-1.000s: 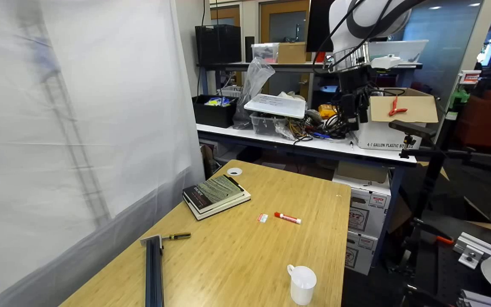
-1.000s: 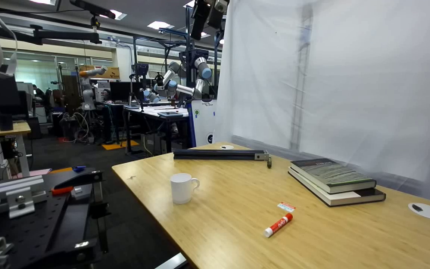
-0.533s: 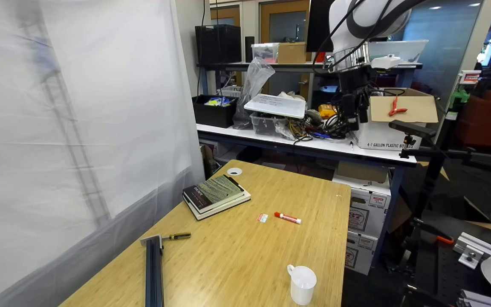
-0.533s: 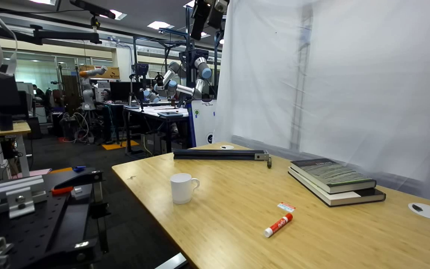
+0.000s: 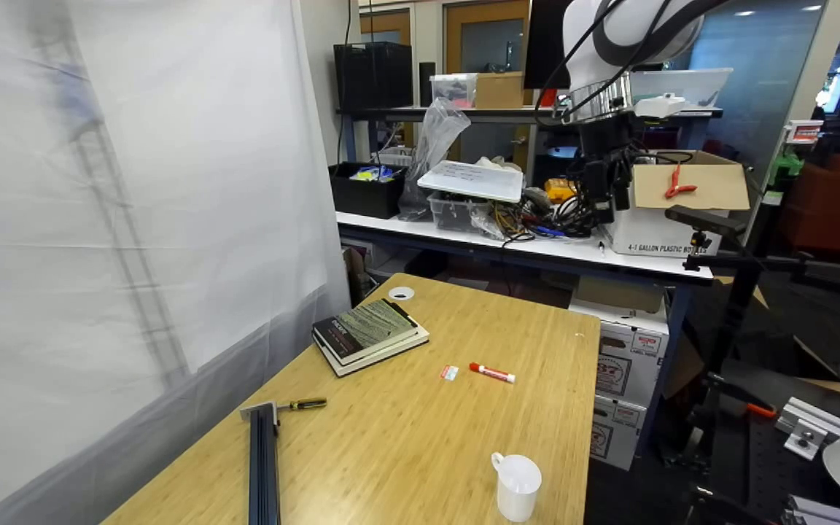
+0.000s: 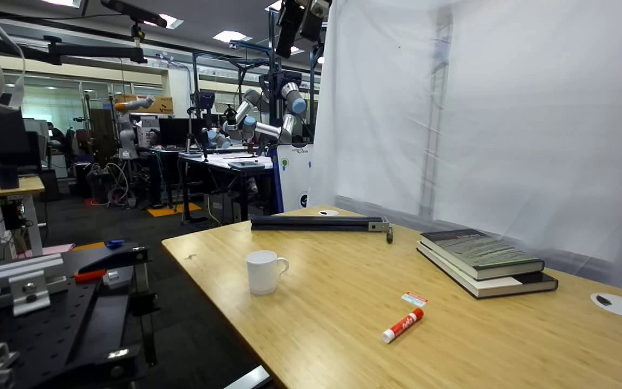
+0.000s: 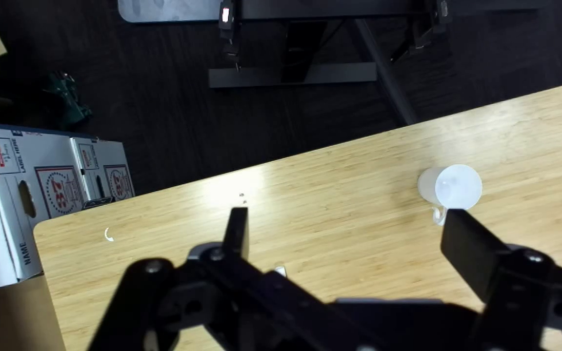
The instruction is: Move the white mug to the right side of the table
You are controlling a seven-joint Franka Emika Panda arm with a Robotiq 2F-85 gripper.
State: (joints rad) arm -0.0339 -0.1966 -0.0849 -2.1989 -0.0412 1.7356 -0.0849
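Note:
The white mug point(image 5: 518, 493) stands upright on the wooden table point(image 5: 391, 445), near its long edge; it also shows in an exterior view point(image 6: 262, 273). Its handle points toward the inside of the table. In the wrist view the mug point(image 7: 428, 185) is at the right, its handle partly behind a fingertip. My gripper point(image 7: 347, 212) is open with nothing between its fingers, well above the table. In an exterior view the gripper point(image 5: 613, 208) hangs high, apart from the mug. In an exterior view only part of the gripper point(image 6: 297, 46) shows at the top edge.
Two stacked books point(image 5: 369, 337) lie near the curtain. A red marker point(image 5: 493, 372) and a small sticker point(image 5: 449, 372) lie on the table. A black rail point(image 5: 265, 467) and a screwdriver point(image 5: 307, 403) lie on the curtain side. A cluttered shelf point(image 5: 478, 237) stands beyond the table.

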